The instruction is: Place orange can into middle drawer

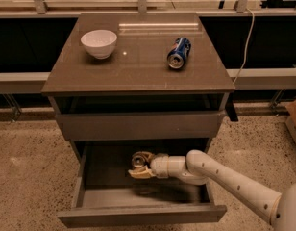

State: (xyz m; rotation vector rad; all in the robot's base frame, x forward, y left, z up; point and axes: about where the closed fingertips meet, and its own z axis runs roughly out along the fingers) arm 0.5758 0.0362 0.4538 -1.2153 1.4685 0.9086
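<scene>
Cream hand [140, 165], orange can [137, 159] in drawer [138, 215].

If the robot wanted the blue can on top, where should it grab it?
Around the middle of its body, coming from above. The blue can lies on its side on the cabinet top, one end facing front, so squeezing across its curved sides should work best. The gripper is down in the open middle drawer, holding the orange can.
</scene>
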